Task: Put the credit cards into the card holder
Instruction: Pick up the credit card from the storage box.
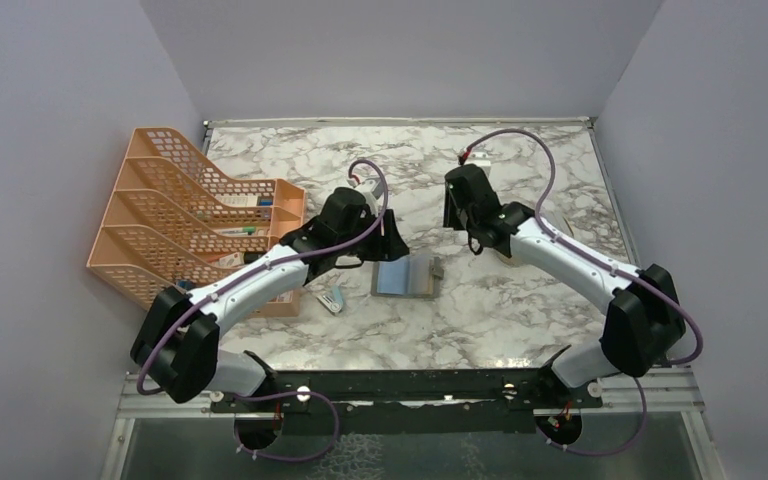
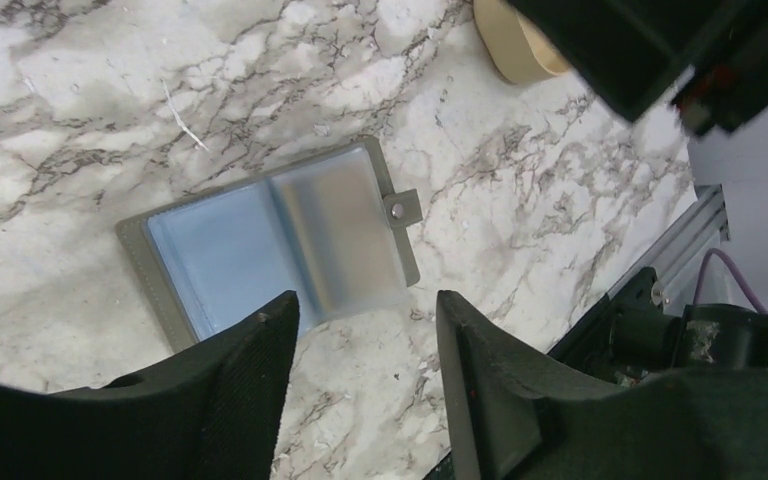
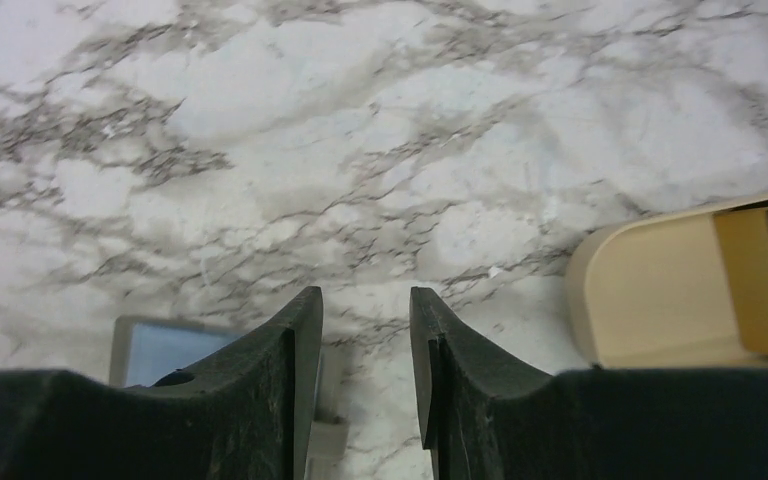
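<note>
The card holder [image 1: 406,277] lies open on the marble table, grey outside and light blue inside, with its snap tab [image 2: 400,208] pointing right. My left gripper [image 2: 365,300] hovers open just past the holder's [image 2: 280,235] edge, with nothing between its fingers. My right gripper [image 3: 365,295] is open and empty over bare marble, between the holder [image 3: 160,345] and a tan tray. One tan-gold credit card [image 3: 755,280] with a dark stripe lies in that tray. In the top view both grippers, left [image 1: 388,243] and right [image 1: 457,215], hang behind the holder.
The shallow tan tray [image 3: 640,290] sits right of the holder, mostly under the right arm. An orange mesh file rack [image 1: 175,215] stands at the left edge. A small pale item [image 1: 332,299] lies beside the rack's front corner.
</note>
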`<state>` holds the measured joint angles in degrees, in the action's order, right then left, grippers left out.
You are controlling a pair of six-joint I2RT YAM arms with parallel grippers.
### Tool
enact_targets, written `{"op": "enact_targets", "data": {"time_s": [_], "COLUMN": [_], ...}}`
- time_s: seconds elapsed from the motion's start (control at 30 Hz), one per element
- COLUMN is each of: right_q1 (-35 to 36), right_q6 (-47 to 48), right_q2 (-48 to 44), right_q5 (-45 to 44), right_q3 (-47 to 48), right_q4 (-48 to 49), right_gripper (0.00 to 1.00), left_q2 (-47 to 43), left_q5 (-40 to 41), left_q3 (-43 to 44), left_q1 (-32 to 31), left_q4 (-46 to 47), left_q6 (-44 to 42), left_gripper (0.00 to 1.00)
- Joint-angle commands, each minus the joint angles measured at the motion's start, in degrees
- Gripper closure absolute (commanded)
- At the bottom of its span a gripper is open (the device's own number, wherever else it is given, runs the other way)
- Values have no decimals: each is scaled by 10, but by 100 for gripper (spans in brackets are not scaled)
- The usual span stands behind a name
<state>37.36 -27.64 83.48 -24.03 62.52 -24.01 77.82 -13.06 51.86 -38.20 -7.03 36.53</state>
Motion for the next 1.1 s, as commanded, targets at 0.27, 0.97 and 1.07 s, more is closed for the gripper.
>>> {"op": "enact_targets", "data": {"time_s": [0.27,0.97,1.07], "right_q1": [-156,-264,-266], "right_q6": [120,181,188], "right_q2": [65,160,170], "right_q5": [-118,-147,-144], "right_q3": [63,63,56], "right_q4": [-88,-121,-107], "right_gripper": [56,49,48], "left_q2": [5,-64,-75], "left_q5": [-100,-150,-142], "left_q3": [-28,-13,-17], "left_q1": [2,60,63], "left_q4": [6,-141,-141], "left_q6": [-11,-174,-176], "left_gripper": [43,35,35]}}
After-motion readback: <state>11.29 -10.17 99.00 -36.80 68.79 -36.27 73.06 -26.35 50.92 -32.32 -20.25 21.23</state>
